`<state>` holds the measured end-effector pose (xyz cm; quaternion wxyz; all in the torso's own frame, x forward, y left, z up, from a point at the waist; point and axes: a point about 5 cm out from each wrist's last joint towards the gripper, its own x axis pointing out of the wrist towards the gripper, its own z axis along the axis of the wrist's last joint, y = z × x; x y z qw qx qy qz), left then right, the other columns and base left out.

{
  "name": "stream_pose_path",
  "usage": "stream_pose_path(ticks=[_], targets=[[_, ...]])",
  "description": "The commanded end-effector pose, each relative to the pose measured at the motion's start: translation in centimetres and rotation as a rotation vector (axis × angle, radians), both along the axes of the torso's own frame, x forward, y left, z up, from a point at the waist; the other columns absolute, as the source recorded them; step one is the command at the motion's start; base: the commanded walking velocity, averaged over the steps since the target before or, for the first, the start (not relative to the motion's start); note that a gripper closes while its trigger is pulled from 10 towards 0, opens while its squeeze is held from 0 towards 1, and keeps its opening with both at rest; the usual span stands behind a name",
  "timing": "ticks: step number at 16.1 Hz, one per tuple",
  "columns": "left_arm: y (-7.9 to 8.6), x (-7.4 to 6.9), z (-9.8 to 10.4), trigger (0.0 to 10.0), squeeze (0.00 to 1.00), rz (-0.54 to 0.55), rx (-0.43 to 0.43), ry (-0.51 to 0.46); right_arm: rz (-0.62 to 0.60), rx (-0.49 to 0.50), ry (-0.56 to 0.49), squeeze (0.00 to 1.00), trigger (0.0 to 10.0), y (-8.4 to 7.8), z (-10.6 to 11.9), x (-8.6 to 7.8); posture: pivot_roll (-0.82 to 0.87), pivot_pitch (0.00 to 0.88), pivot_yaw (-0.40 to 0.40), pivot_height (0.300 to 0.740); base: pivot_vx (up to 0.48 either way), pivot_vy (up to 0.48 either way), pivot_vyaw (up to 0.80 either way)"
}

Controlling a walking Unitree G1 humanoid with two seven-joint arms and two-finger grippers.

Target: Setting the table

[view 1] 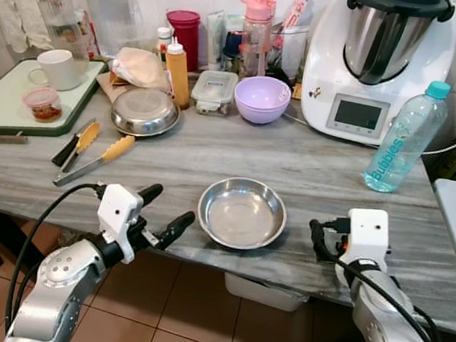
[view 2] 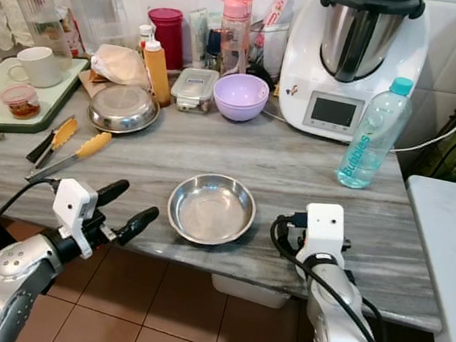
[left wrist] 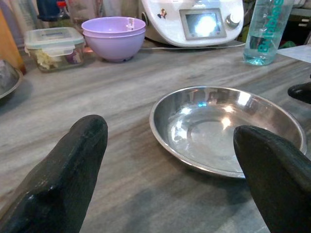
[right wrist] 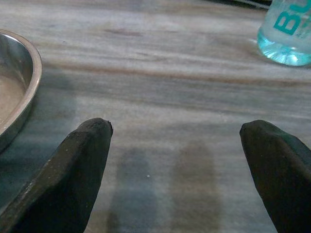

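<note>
A shallow steel bowl (view 1: 242, 213) sits empty on the grey marble counter (view 1: 316, 175), close to its front edge. My left gripper (view 1: 171, 204) hovers just left of the bowl at counter height, open, with nothing between its fingers; in the left wrist view the bowl (left wrist: 226, 128) lies ahead and to the right, partly behind the right fingertip. My right gripper (view 1: 317, 238) is to the right of the bowl over the counter's edge, also open and empty. The bowl's rim (right wrist: 19, 97) shows in the right wrist view. A second steel bowl (view 1: 144, 111) and a purple bowl (view 1: 262, 98) stand further back.
Yellow-handled tongs (view 1: 96, 158) lie at the left. A water bottle (view 1: 405, 139) stands at the right, in front of a white kitchen machine (view 1: 380, 64). A green tray (view 1: 0, 105) with a mug (view 1: 58, 68) is at the far left. Bottles and containers line the back wall.
</note>
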<state>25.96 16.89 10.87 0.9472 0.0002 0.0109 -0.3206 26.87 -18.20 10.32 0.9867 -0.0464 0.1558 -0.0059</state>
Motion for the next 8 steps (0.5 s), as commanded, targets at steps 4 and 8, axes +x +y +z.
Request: stream_pose_path(ticks=[4,8], targets=[[0.5,-0.2,0.6,10.0,0.00,0.001,0.021,-0.002,0.032,0.022,0.075,1.00,10.0,0.7,-1.3,0.9,-0.05,0.000,0.054,0.740,0.000,0.000,0.00],[0.7,-0.6,0.4,10.0,0.00,-0.014,0.044,0.009,0.137,0.034,0.090,1.00,10.0,2.8,-1.7,1.7,-0.03,0.000,0.050,0.740,0.000,0.000,0.00]])
